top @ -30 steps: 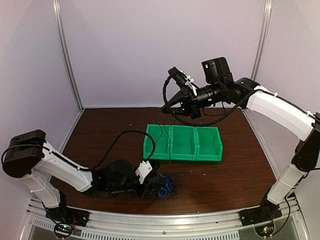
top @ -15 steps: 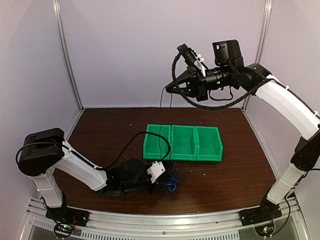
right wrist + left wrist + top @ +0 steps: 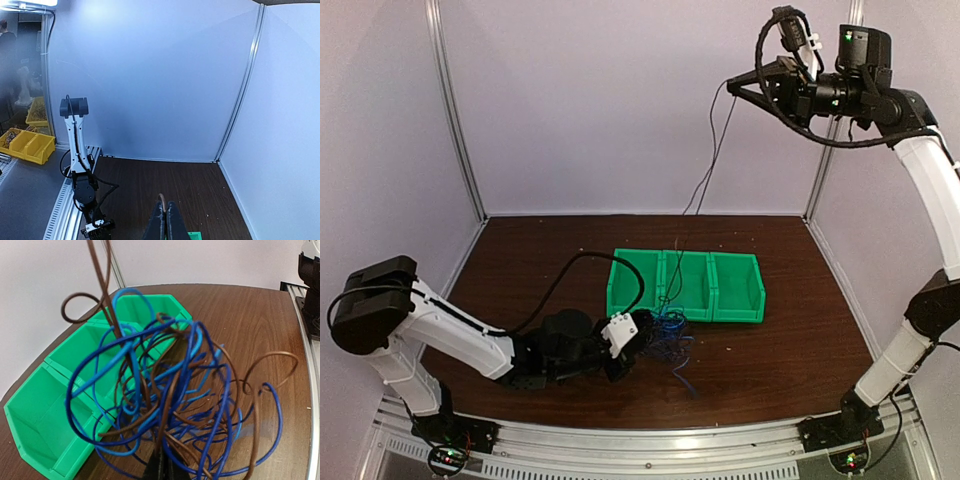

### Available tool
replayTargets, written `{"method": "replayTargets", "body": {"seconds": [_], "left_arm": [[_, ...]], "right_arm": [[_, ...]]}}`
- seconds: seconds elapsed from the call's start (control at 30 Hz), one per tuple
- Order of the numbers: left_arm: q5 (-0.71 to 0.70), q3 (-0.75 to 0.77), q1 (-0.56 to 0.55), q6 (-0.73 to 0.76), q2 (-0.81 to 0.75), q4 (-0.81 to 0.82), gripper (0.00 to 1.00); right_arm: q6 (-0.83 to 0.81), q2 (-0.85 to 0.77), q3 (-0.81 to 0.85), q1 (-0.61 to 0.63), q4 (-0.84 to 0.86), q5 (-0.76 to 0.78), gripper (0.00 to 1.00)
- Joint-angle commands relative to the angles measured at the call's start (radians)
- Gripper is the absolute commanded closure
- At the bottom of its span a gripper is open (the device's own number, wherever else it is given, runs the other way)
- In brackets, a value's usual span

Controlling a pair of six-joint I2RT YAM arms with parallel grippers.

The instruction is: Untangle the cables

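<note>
Pale walls (metal-framed), dark wooden table
</note>
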Motion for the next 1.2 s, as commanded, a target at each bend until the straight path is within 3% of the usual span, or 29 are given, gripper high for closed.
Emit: {"method": "replayTargets", "body": {"seconds": [0.0, 0.23, 0.4, 0.57, 0.7, 0.8, 1.0, 1.17], "left_arm": [[-0.023, -0.069, -0.002, -0.040, -0.016, -0.215, 1.00], [-0.059, -0.184, -0.002, -0.158, -0.138, -0.275, 1.00], [-0.111, -0.259, -0.002, -0.211, -0.238, -0.306, 1.00], [-0.123, -0.283, -0.002, -0.210, -0.334, -0.323, 0.93], [-0.118, -0.269, -0.002, -0.191, -0.400, -0.327, 0.84], [-0.130, -0.256, -0.002, -0.167, -0.425, -0.306, 0.73], [-0.116, -0.148, -0.002, -0.077, -0.367, -0.227, 0.54], [-0.134, -0.056, -0.002, -0.036, -0.235, -0.034, 0.41]], "right_arm": [[0.068, -0.069, 0.045, -0.040, 0.149, -0.073, 1.00], [0.141, -0.092, 0.077, -0.138, 0.237, -0.065, 1.00], [0.290, -0.080, 0.032, -0.209, 0.385, -0.096, 1.00], [0.338, -0.149, -0.272, -0.169, 0.479, -0.122, 1.00], [0.193, -0.203, -0.549, -0.018, 0.381, -0.063, 1.00], [0.177, -0.214, -0.658, 0.057, 0.364, -0.063, 1.00], [0.228, -0.152, -0.535, 0.085, 0.397, -0.090, 1.00], [0.253, -0.097, -0.400, 0.096, 0.405, -0.114, 1.00]]}}
